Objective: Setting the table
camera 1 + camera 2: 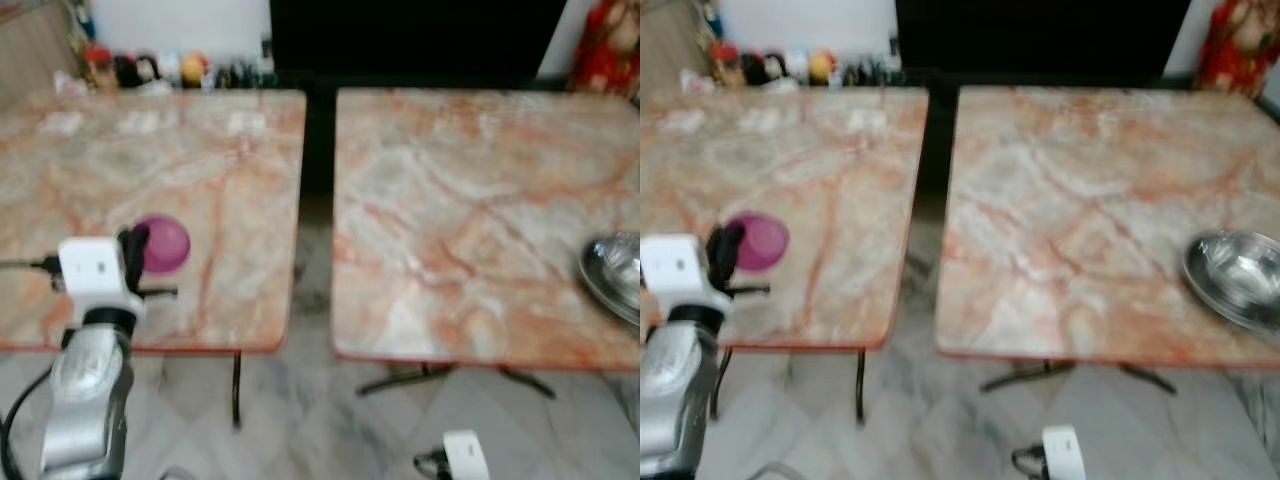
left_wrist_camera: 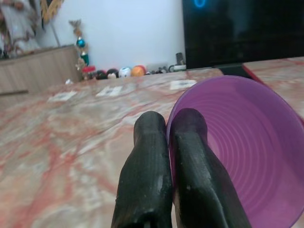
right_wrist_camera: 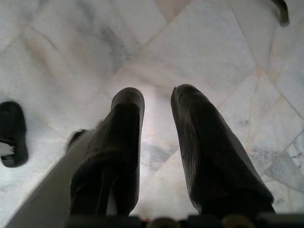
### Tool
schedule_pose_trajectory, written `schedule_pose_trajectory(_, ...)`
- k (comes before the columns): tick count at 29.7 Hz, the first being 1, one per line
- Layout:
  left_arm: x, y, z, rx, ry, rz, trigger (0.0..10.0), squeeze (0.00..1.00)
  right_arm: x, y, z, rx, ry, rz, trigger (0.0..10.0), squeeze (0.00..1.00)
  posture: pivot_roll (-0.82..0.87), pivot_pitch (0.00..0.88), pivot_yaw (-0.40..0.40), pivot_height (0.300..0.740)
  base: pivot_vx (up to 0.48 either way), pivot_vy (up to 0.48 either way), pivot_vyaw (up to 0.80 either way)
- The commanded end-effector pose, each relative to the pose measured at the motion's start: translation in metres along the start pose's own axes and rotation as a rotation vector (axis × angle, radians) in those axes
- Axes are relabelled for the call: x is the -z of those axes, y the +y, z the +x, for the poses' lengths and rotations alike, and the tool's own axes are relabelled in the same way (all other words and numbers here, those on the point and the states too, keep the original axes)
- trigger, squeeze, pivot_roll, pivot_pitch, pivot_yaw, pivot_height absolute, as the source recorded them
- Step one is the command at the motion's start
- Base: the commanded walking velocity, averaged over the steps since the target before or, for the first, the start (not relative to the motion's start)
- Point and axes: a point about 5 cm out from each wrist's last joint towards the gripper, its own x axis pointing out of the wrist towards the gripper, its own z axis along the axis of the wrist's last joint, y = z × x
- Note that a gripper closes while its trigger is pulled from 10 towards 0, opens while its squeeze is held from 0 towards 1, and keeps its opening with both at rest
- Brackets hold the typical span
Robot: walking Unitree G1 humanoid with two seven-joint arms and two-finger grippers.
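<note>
A purple plastic bowl (image 1: 165,243) sits low over the near part of the left marble table (image 1: 150,140). My left gripper (image 1: 135,250) is shut on its rim. In the left wrist view one black finger (image 2: 147,166) lies outside the bowl (image 2: 247,156) and the other inside it. A shiny metal bowl (image 1: 1240,275) rests on the right marble table (image 1: 1090,200). My right gripper (image 3: 156,97) hangs low over the tiled floor, open, with nothing between its fingers.
A narrow gap (image 1: 315,200) separates the two tables, with thin metal legs (image 1: 236,390) under them. Small figurines (image 1: 150,68) line the back wall beside a dark cabinet (image 1: 410,40). A black object (image 3: 12,133) lies on the floor near my right gripper.
</note>
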Motion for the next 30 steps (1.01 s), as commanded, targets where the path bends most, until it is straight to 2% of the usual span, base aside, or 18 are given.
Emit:
schedule_pose_trajectory(1, -0.004, -0.002, 0.001, 0.01, -0.008, -0.002, 10.0, 0.0, 0.004, -0.005, -0.001, 0.017, 0.012, 0.01, 10.0, 0.0, -0.03, 0.075, 0.043, 0.74, 0.0, -0.469, 0.0)
schedule_pose_trajectory(9, -0.005, 0.01, 0.002, -0.004, -0.007, 0.037, 10.0, 0.0, 0.003, -0.005, -0.001, 0.024, 0.013, 0.02, 10.0, 0.0, -0.02, 0.093, 0.043, 0.74, 0.0, -0.47, 0.0)
schedule_pose_trajectory(16, -0.005, 0.006, -0.001, 0.002, -0.004, 0.032, 10.0, 0.0, 0.003, -0.006, -0.001, 0.025, 0.011, 0.021, 10.0, 0.0, -0.03, 0.106, 0.042, 0.74, 0.0, -0.471, 0.0)
schedule_pose_trajectory(23, -0.005, 0.009, 0.0, 0.004, 0.004, 0.033, 10.0, 0.0, 0.004, -0.006, -0.001, 0.025, 0.013, 0.019, 10.0, 0.0, -0.02, 0.112, 0.042, 0.74, 0.0, -0.462, 0.0)
schedule_pose_trajectory(30, -0.005, 0.002, 0.0, 0.03, 0.008, 0.023, 10.0, 0.0, 0.004, -0.006, -0.001, 0.027, 0.013, 0.022, 10.0, 0.0, -0.02, 0.114, 0.043, 0.74, 0.0, -0.039, 0.0)
